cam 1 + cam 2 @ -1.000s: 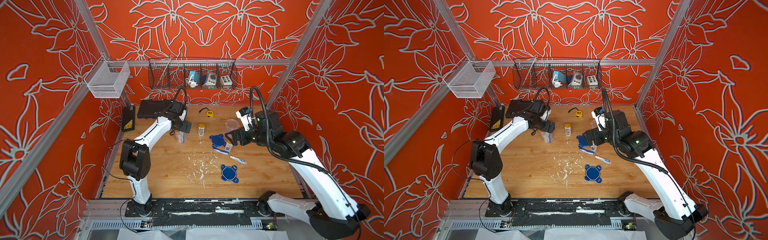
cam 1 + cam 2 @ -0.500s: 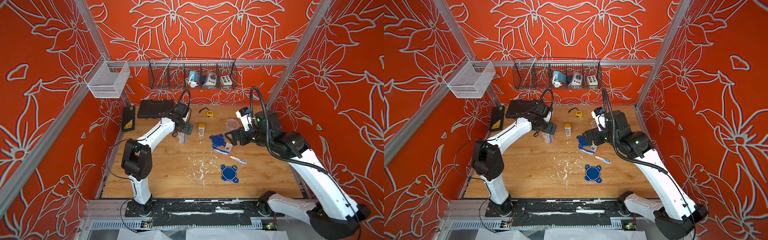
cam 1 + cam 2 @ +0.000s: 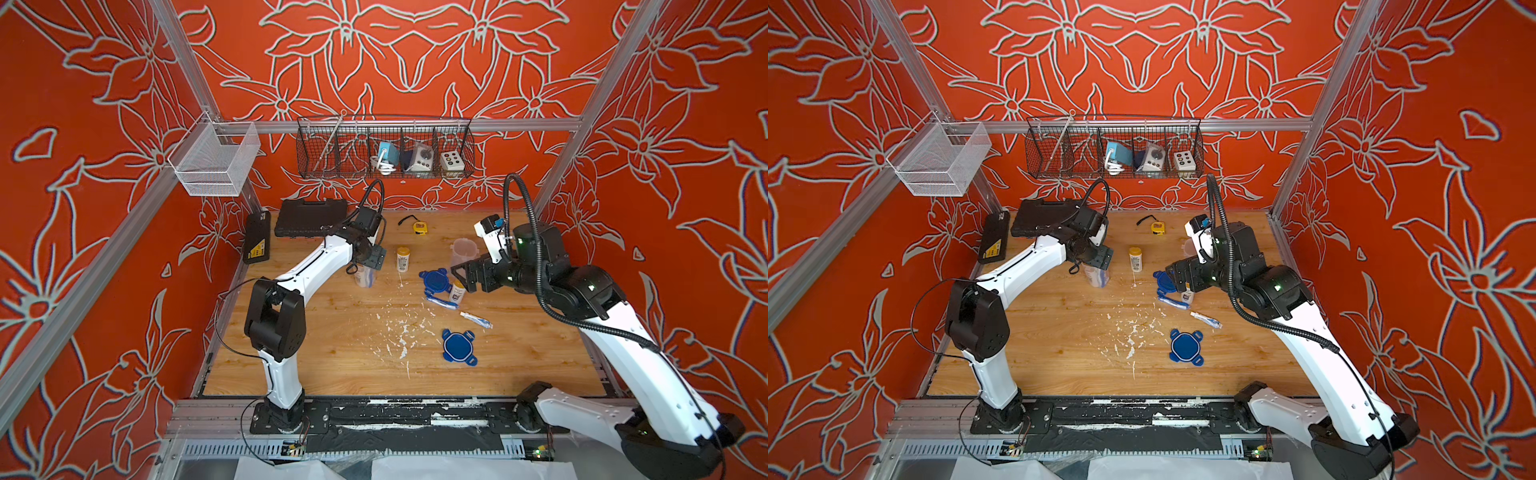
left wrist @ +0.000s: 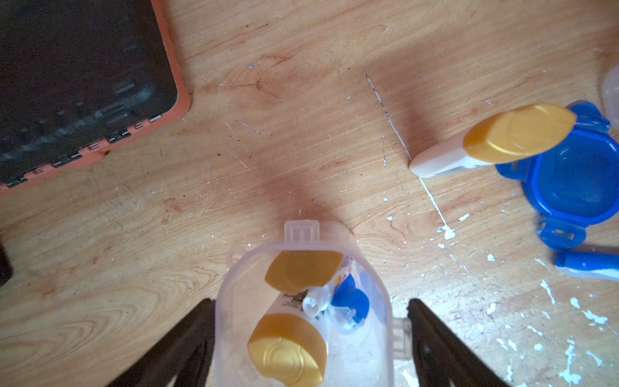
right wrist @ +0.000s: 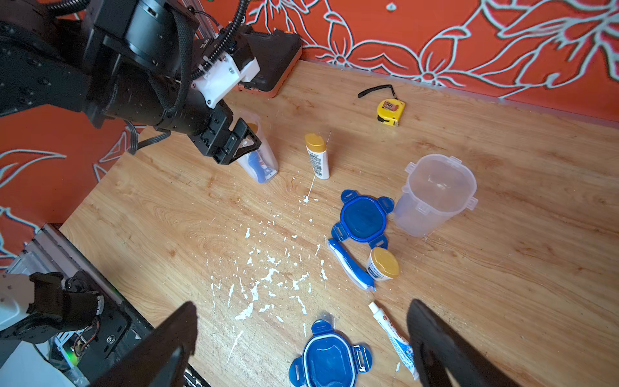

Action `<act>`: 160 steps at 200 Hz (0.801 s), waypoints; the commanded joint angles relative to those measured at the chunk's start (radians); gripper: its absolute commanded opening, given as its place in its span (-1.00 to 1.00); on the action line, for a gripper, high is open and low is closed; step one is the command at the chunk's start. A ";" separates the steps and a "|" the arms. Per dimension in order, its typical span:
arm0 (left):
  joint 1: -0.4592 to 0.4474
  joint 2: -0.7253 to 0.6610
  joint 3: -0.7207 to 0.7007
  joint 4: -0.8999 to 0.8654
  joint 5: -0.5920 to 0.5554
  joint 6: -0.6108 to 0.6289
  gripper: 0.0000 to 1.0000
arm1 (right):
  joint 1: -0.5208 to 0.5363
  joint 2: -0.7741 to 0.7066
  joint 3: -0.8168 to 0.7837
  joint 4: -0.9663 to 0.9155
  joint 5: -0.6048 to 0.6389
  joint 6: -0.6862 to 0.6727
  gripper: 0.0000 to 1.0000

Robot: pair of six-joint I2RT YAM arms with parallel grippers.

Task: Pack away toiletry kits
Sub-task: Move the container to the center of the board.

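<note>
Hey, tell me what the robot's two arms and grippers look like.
The left arm and right arm have glossy white shells with bulky black joint housings. A ribbed black hose arches over the right one; a thin black cable trails beside the left. The left gripper and right gripper have black, triangular fingers.

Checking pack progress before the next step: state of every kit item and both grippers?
filled tub: lid off, holds two bottles
empty tub: upright, lid off
far lid: lying flat, beside empty tub
near lid: lying flat
lone bottle: upright, capped
bottle by toothbrush: capped
toothbrush: lying flat
tube: lying flat
left gripper: open, straddling filled tub
right gripper: open, empty
</note>
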 commanded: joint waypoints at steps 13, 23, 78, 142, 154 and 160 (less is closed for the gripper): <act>-0.009 -0.005 -0.036 -0.058 0.000 -0.004 0.54 | -0.006 -0.004 -0.007 0.022 -0.002 0.006 0.96; -0.010 -0.007 -0.037 -0.061 0.005 -0.004 0.52 | -0.006 -0.004 -0.006 0.022 -0.002 0.006 0.96; -0.054 -0.066 -0.078 -0.085 0.028 -0.019 0.49 | -0.011 -0.014 -0.011 0.017 0.001 0.008 0.96; -0.156 -0.159 -0.133 -0.142 0.070 -0.092 0.47 | -0.015 -0.018 -0.022 0.016 -0.001 0.011 0.96; -0.184 -0.179 -0.149 -0.150 0.077 -0.125 0.47 | -0.015 -0.025 -0.030 0.015 0.002 0.013 0.96; -0.197 -0.190 -0.158 -0.153 0.083 -0.147 0.47 | -0.015 -0.028 -0.035 0.013 0.003 0.014 0.96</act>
